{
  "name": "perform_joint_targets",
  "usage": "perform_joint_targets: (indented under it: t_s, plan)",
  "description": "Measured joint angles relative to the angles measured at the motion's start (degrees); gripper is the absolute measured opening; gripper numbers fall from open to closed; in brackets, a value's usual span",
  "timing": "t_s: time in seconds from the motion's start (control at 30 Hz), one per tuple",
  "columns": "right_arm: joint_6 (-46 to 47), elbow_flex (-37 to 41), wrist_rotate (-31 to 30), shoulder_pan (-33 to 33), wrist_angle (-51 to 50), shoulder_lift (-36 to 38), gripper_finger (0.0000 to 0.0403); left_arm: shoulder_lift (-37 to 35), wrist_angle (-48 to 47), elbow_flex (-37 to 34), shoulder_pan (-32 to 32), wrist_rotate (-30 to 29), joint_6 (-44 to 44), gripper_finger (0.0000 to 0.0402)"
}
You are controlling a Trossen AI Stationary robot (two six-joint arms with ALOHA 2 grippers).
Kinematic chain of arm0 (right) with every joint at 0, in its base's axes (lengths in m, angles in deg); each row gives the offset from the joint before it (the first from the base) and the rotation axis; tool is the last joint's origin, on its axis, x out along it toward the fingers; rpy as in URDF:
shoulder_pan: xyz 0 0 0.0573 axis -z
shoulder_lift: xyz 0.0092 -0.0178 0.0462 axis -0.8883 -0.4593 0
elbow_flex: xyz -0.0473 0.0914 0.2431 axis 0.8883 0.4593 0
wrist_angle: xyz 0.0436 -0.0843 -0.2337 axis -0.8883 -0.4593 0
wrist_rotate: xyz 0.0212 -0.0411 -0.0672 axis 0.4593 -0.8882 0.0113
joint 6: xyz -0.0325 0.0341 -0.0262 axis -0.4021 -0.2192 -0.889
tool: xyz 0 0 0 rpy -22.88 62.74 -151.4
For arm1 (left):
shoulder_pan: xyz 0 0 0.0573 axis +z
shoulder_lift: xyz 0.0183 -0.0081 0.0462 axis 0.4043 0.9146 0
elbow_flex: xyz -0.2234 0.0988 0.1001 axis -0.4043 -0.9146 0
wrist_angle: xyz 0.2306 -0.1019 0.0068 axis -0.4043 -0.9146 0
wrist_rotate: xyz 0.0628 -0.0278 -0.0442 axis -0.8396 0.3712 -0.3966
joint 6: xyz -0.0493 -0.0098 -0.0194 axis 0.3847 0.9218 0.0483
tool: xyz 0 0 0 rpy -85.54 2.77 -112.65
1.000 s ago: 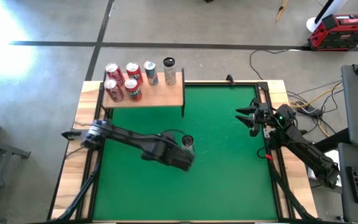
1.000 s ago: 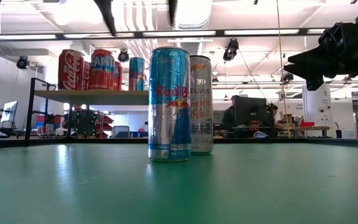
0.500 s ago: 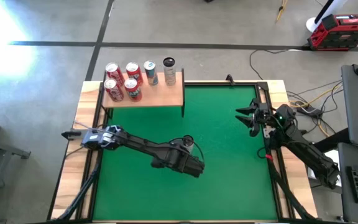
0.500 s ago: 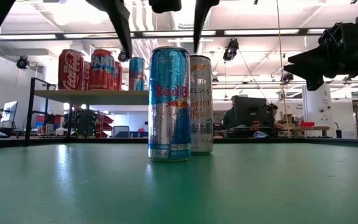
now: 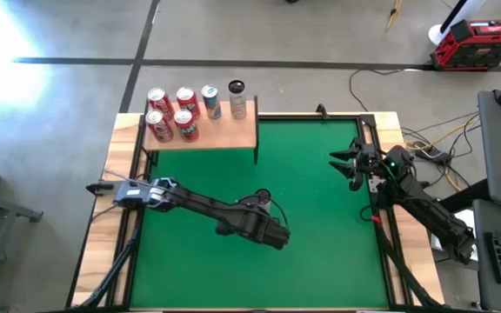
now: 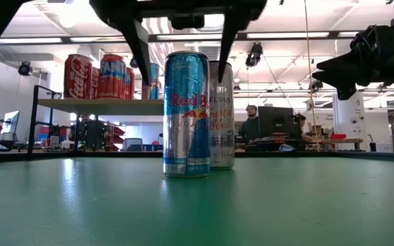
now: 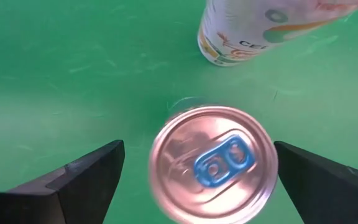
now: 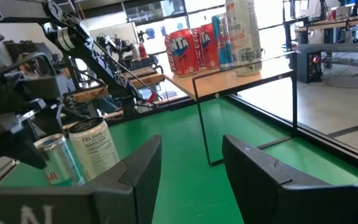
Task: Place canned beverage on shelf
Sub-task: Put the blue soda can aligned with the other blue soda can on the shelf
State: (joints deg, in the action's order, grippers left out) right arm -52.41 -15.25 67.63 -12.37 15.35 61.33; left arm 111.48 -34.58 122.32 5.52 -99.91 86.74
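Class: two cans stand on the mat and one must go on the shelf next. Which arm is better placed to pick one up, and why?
Left. Its open gripper hangs right over the Red Bull can, fingers either side. The right gripper waits partly open at the mat's far right edge.

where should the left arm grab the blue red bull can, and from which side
Grip the blue Red Bull can around its upper wall, coming straight down from above. It stands upright on the green mat, and the open left end effector already straddles its top. The white Celsius can stands close behind, so a sideways approach looks riskier.
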Motion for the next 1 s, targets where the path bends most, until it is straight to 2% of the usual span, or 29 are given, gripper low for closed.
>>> perform_joint_targets:
  t_s: [0.13, 0.23, 0.33, 0.5, 0.53, 0.73, 0.9, 1.0]
  plan:
    - [0.0, 0.0, 0.0, 0.0, 0.0, 0.0, 0.0162, 0.9, 1.1, 0.0, 0.5, -0.3, 0.1, 0.0382]
    - [0.0, 0.0, 0.0, 0.0, 0.0, 0.0, 0.0162, 1.8, 0.8, -0.1, 0.9, -0.6, 1.2, 0.0357]
    - [0.0, 0.0, 0.0, 0.0, -0.1, 0.0, 0.0162, 3.0, -0.1, -0.2, 1.2, -0.1, 3.5, 0.0316]
    - [0.0, 0.0, 0.0, 0.0, -0.1, 0.0, 0.0162, 3.1, -0.1, -0.3, 1.2, 2.2, 4.8, 0.0217]
    - [0.0, 0.0, 0.0, 0.0, -0.1, 0.0, 0.0162, 3.1, 0.0, -0.3, 1.1, 2.4, 4.9, 0.0209]
    - [0.0, 0.0, 0.0, 0.0, -0.1, 0.0, 0.0162, 2.8, -0.1, -0.1, 1.1, 3.5, 3.0, 0.0209]
    - [0.0, 0.0, 0.0, 0.0, -0.1, 0.0, 0.0162, 0.1, -1.1, -0.1, 1.3, 4.7, -1.7, 0.0209]
    - [0.0, 0.0, 0.0, 0.0, -0.1, 0.0, 0.0162, -2.7, -1.0, -0.1, 1.8, 2.8, -6.8, 0.0209]
